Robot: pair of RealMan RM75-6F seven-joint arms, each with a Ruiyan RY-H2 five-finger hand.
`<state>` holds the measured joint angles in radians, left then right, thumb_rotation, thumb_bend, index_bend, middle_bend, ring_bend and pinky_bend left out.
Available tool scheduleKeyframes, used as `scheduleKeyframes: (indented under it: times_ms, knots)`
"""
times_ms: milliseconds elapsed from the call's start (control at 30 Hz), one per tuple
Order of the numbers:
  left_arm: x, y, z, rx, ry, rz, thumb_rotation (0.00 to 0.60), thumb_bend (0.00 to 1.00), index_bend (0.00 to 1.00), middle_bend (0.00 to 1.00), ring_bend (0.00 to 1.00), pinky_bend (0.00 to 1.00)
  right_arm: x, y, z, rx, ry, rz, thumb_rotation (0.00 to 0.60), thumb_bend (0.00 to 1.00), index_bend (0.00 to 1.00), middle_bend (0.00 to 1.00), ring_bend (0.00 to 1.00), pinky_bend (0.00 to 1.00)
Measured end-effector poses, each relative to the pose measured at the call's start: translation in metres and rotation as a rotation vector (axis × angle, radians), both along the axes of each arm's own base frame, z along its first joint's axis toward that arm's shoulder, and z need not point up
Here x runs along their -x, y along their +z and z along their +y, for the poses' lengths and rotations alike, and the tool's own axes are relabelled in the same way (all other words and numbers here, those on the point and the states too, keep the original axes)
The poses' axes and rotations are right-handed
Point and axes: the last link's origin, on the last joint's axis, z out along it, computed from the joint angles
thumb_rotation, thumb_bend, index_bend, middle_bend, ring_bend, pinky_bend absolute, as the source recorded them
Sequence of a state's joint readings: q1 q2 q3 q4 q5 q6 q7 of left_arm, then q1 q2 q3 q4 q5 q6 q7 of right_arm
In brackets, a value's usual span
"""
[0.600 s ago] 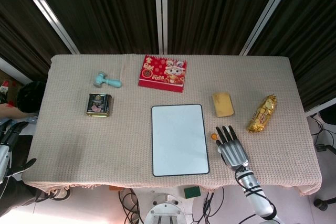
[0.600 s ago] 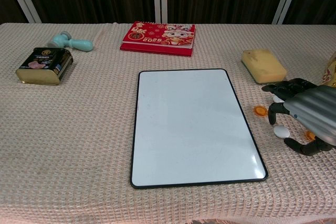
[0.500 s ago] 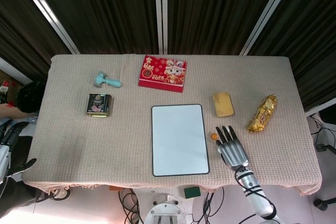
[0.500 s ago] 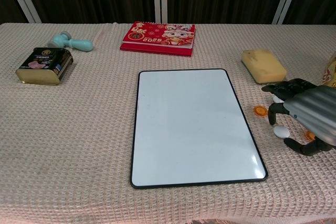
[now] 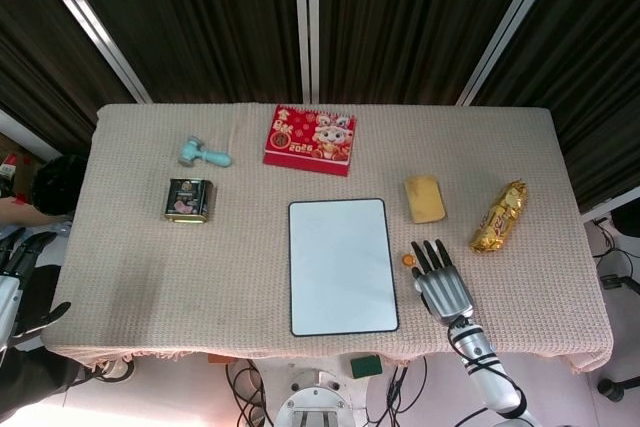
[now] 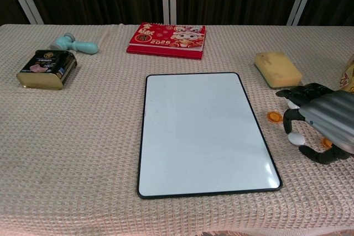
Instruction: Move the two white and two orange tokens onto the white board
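The right hand (image 6: 316, 121), dark-fingered with a ribbed silver back, is seen hovering low over the cluster of tokens, palm down, fingers spread and arched; nothing is gripped. Directly under its fingers a small white round token (image 6: 296, 139) is framed between thumb and fingertips, apparently not yet pinched. A second white token (image 6: 292, 105) is glimpsed just beyond it, partly hidden by the fingers. Just outside the fingertips, toward the board, a flat orange round token (image 6: 274, 116) lies on the cloth, and another orange token (image 6: 326, 142) is only partly visible under the palm.

Just beyond that orange token the black-framed rectangular white board (image 5: 340, 265) is found, and nothing lies on it. By that evidence no token has been placed; all four are left to move, the first pick being judged under way.

The left hand (image 5: 20, 267) is seen off the table's left edge, fingers apart and holding nothing.

No containers with visible contents are made out; the closed dark-and-gold rectangular tin (image 6: 47, 68) lies far across the table.
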<state>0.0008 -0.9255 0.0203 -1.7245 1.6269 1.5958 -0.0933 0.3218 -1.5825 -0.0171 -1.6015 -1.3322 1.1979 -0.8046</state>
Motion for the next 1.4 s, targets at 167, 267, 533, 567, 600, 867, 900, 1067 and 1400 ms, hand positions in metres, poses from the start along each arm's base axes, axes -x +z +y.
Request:
scheduleKeyframes:
  times_ms: [167, 267, 533, 567, 600, 867, 900, 1067, 1400]
  knots:
    - [0.0, 0.0, 0.0, -0.001, 0.0, -0.001, 0.6, 0.1, 0.11, 0.14, 0.0, 0.12, -0.001, 0.0, 0.0, 0.009, 0.005, -0.006, 0.6, 0.42, 0.51, 0.0, 0.0, 0.0]
    - [0.0, 0.0, 0.0, 0.0, 0.0, -0.001, 0.6, 0.1, 0.11, 0.14, 0.0, 0.12, -0.003, 0.0, -0.001, 0.011, 0.011, -0.012, 0.6, 0.43, 0.54, 0.0, 0.0, 0.0]
    - [0.0, 0.0, 0.0, 0.0, 0.002, -0.002, 0.6, 0.1, 0.11, 0.14, 0.0, 0.12, -0.034, -0.001, -0.014, 0.013, 0.101, -0.064, 0.6, 0.45, 0.54, 0.0, 0.0, 0.0]
    - [0.0, 0.0, 0.0, 0.0, 0.003, -0.001, 0.6, 0.1, 0.11, 0.14, 0.0, 0.12, -0.04, -0.002, -0.016, 0.011, 0.117, -0.069, 0.6, 0.45, 0.54, 0.0, 0.0, 0.0]
    - [0.0, 0.0, 0.0, 0.0, 0.003, -0.001, 0.6, 0.1, 0.11, 0.14, 0.0, 0.12, -0.046, -0.005, -0.019, 0.008, 0.133, -0.073, 0.6, 0.45, 0.54, 0.0, 0.0, 0.0]
    - [0.002, 0.002, 0.001, -0.009, 0.009, -0.004, 0.6, 0.1, 0.11, 0.14, 0.0, 0.12, -0.093, -0.037, -0.036, -0.038, 0.216, -0.087, 0.6, 0.46, 0.53, 0.0, 0.0, 0.0]
    - [0.003, 0.002, 0.001, -0.007, 0.01, -0.004, 0.6, 0.1, 0.11, 0.14, 0.0, 0.12, -0.095, -0.041, -0.038, -0.041, 0.218, -0.088, 0.6, 0.47, 0.5, 0.0, 0.0, 0.0]
    - [0.004, 0.002, 0.002, -0.003, 0.012, -0.005, 0.6, 0.1, 0.11, 0.14, 0.0, 0.12, -0.105, -0.054, -0.044, -0.052, 0.219, -0.093, 0.6, 0.4, 0.15, 0.0, 0.0, 0.0]
    - [0.003, 0.002, 0.002, -0.004, 0.012, -0.005, 0.6, 0.1, 0.11, 0.14, 0.0, 0.12, -0.096, -0.032, -0.045, 0.007, 0.231, -0.128, 0.6, 0.36, 0.0, 0.0, 0.0, 0.0]
